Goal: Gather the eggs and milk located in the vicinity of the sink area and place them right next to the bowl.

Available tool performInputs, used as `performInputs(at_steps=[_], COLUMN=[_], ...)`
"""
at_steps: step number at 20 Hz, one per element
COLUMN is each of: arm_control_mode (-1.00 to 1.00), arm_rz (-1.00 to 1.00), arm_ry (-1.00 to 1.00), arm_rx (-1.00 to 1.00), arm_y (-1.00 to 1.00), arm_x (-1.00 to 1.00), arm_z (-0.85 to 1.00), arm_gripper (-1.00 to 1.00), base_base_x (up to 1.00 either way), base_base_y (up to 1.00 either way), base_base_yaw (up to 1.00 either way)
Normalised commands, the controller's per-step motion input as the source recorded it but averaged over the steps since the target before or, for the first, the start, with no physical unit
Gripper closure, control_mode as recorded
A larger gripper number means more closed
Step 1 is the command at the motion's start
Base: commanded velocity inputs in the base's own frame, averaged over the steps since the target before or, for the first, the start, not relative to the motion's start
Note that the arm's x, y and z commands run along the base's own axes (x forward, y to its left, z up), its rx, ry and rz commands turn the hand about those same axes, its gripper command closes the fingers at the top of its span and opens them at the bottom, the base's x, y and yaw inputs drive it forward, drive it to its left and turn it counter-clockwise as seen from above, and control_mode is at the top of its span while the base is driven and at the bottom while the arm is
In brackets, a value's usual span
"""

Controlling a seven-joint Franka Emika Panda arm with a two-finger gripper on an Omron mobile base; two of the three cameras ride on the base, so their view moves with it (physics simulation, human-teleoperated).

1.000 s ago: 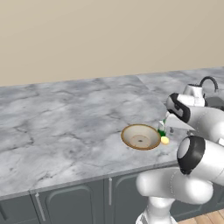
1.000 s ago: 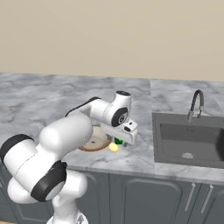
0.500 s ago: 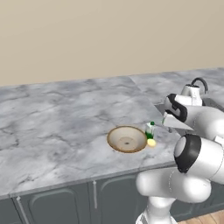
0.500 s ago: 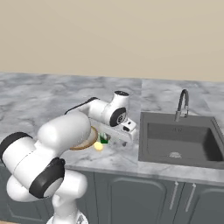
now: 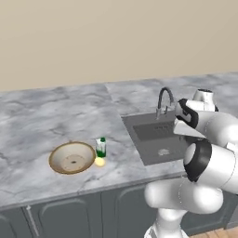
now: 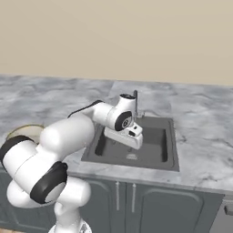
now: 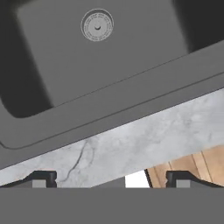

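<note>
white robot arm's empty pincer (image 7: 111, 178), jaws wide apart, hovers over the dark grey recessed sink (image 5: 155, 137); green-and-white milk carton (image 5: 101, 147) stands just beside the cream bowl (image 5: 72, 157).

Brightness: even, soft and fairly bright all over; wall and desk (image 5: 42, 116) plainly lit.
Light source: overhead and diffuse, no lamp seen.
Shadows: faint; the sink (image 7: 100, 65) basin darkens toward its walls.
Glare: none, only a mild sheen on the white arm.
Sharpness: slightly soft, rendered look; no motion blur.
Edge distortion: none noticeable.
</note>
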Motion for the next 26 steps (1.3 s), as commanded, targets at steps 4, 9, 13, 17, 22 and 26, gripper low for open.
performInputs(at_steps=[4,9,13,17,22,26], arm_control_mode=[1.0,1.0,1.0,1.0,1.0,1.0], arm_rz=[0.0,0.0,0.0,0.0,0.0,0.0], arm_ry=[0.0,0.0,0.0,0.0,0.0,0.0], arm_rx=[0.0,0.0,0.0,0.0,0.0,0.0], arm_y=[0.0,0.0,0.0,0.0,0.0,0.0], arm_x=[0.0,0.0,0.0,0.0,0.0,0.0], arm_z=[0.0,0.0,0.0,0.0,0.0,0.0], arm_gripper=[-1.0,-1.0,-1.0,-1.0,-1.0,-1.0], base_base_x=[0.01,0.05,0.15,0.2,0.25,0.31], base_base_y=[-1.0,-1.0,-0.97,-0.94,-0.85,-0.67], base_base_yaw=[0.01,0.01,0.02,0.02,0.03,0.02])
